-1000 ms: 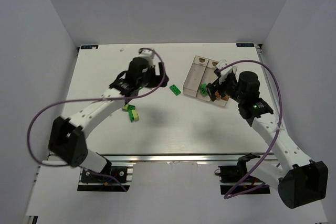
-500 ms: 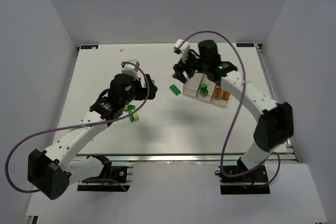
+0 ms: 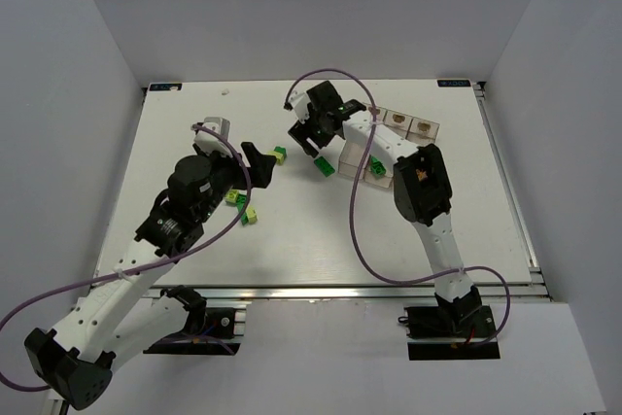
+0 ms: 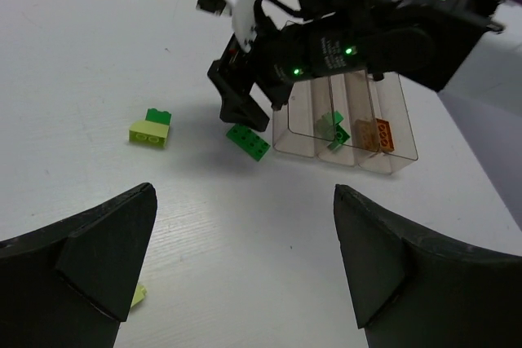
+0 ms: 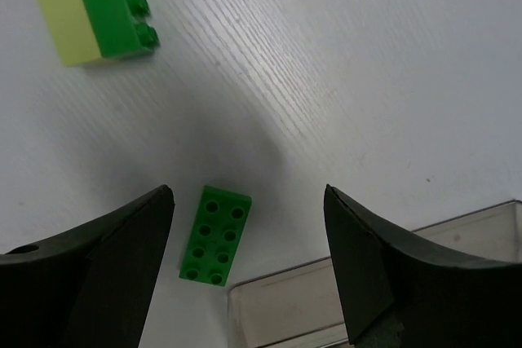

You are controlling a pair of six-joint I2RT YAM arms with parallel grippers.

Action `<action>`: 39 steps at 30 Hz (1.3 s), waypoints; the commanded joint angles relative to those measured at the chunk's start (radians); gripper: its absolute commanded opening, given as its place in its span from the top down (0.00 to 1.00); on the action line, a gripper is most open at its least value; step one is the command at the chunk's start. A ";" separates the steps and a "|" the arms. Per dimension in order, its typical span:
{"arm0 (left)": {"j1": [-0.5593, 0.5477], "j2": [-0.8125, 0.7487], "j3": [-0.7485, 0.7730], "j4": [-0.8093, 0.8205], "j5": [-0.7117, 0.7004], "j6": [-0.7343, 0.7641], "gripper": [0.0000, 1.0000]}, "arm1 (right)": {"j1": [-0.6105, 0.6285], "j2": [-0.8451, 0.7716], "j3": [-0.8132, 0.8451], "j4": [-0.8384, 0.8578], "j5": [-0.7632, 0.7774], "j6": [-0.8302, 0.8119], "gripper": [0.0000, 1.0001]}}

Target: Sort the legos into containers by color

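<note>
A dark green flat lego [image 3: 324,166] lies on the table just left of the containers [image 3: 355,155]. My right gripper [image 3: 303,138] hovers open above it; in the right wrist view the lego [image 5: 214,234] shows between the gripper's [image 5: 247,201] jaws, nearer the left finger [image 5: 98,275]. A yellow-green and dark green lego [image 3: 279,154] lies further left and shows in the right wrist view [image 5: 98,28]. My left gripper [image 3: 260,164] is open and empty [image 4: 243,193]. In the left wrist view the bins [image 4: 391,112] hold a green lego [image 4: 332,129] and an orange lego [image 4: 377,134].
Two more small legos [image 3: 236,199] [image 3: 249,214] lie under my left arm, green and yellow-green. The right arm reaches across the containers and hides part of them. White walls enclose the table on three sides.
My right gripper has swung from over the containers leftward to above the dark green flat lego. My left arm has drawn back toward the near left.
</note>
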 commanded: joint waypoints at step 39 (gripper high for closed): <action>-0.005 0.000 -0.024 0.030 0.029 0.003 0.02 | -0.031 0.060 -0.079 -0.167 -0.085 -0.023 0.49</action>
